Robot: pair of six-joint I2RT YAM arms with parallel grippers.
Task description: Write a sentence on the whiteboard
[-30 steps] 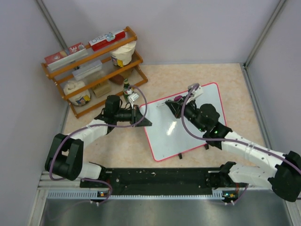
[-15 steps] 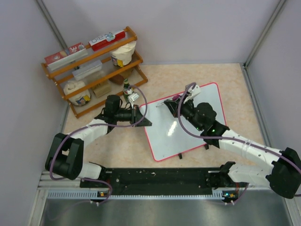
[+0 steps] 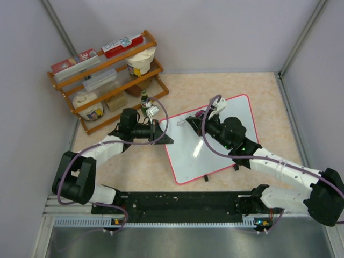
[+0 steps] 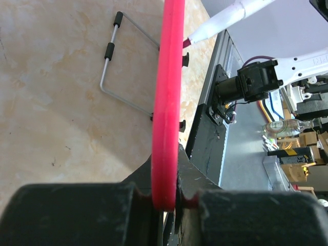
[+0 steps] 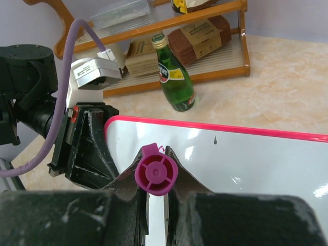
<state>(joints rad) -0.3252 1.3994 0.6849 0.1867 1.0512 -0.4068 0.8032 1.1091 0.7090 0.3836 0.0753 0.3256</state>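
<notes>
From above, we see the whiteboard (image 3: 188, 156) lying skewed, right of centre on the desk (image 3: 258, 91), with both arms at its far-left corner. Only the left wrist view shows the left end effector (image 4: 166, 197) pinched narrow on the board's pink frame, seen edge-on, with a wire stand (image 4: 118, 66) beside it. The right wrist view shows the right end effector (image 5: 155, 187) clamped around a magenta marker (image 5: 156, 175) over the white surface. We cannot make out any writing there. The wooden rack (image 3: 107, 80) at the far left holds boxes, a white tub and brown packets (image 5: 202, 36). A green bottle (image 5: 174, 77) stands on the desk just in front of it.
</notes>
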